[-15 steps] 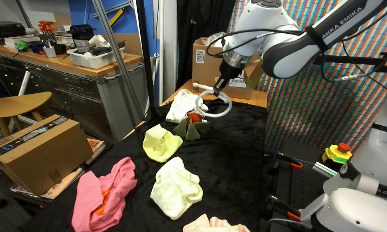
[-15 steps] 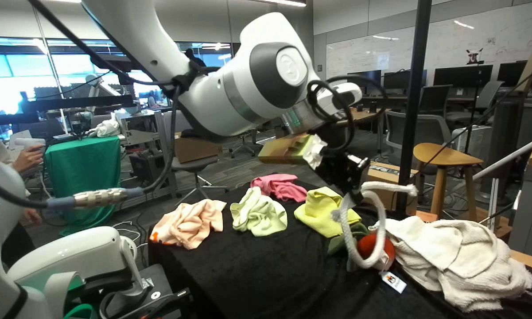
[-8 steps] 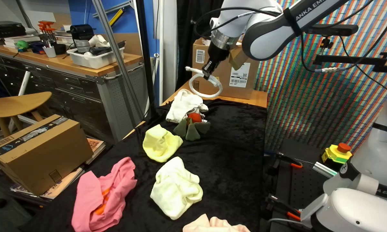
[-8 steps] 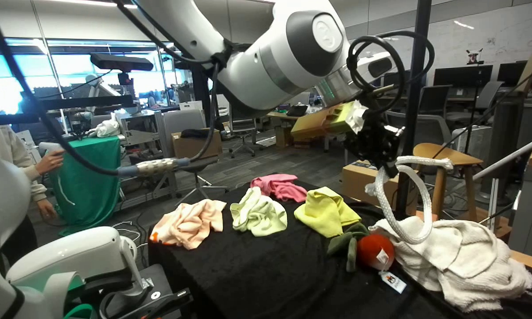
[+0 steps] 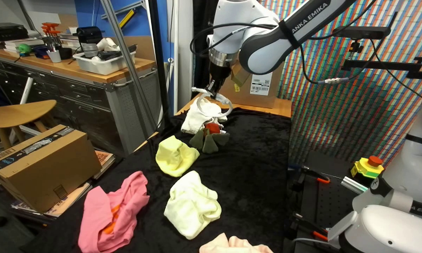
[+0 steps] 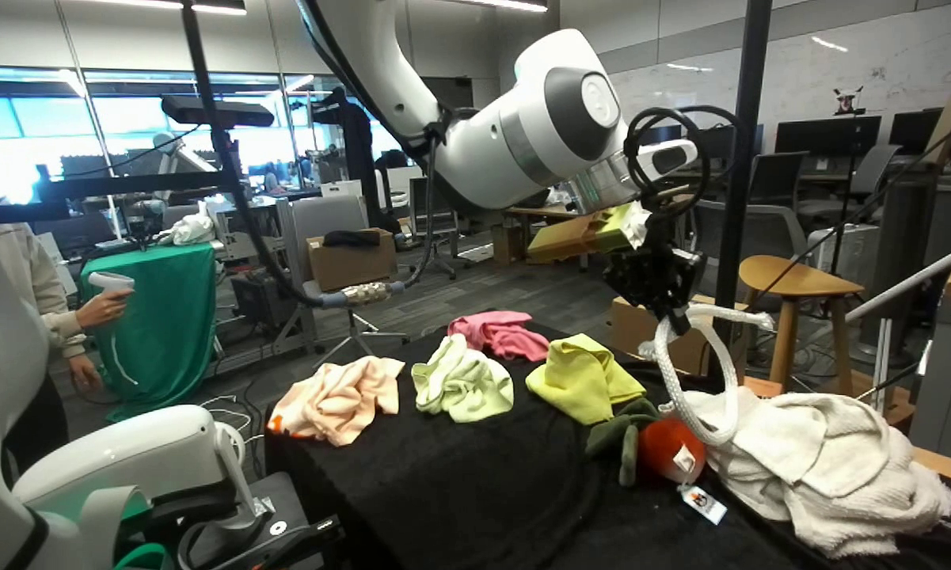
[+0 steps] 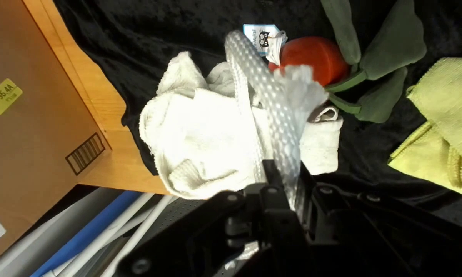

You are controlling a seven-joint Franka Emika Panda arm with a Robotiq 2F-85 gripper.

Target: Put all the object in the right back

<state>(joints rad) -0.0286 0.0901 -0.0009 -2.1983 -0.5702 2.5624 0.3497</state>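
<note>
Jaws pinch the white rope [image 7: 272, 100]; it loops below.

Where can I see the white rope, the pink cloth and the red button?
White rope [image 7: 271, 100]: in the wrist view, on its broad speckled strand.
Pink cloth [image 6: 500, 332]: in an exterior view, on its middle folds.
Red button [image 5: 375, 161]: in an exterior view, on its cap.

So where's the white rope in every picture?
In an exterior view: white rope just above the middle.
In an exterior view: white rope slightly low, right of the middle.
In the wrist view: white rope mid-picture, in the hand.
Shared landmark: red ball, in all three.
</note>
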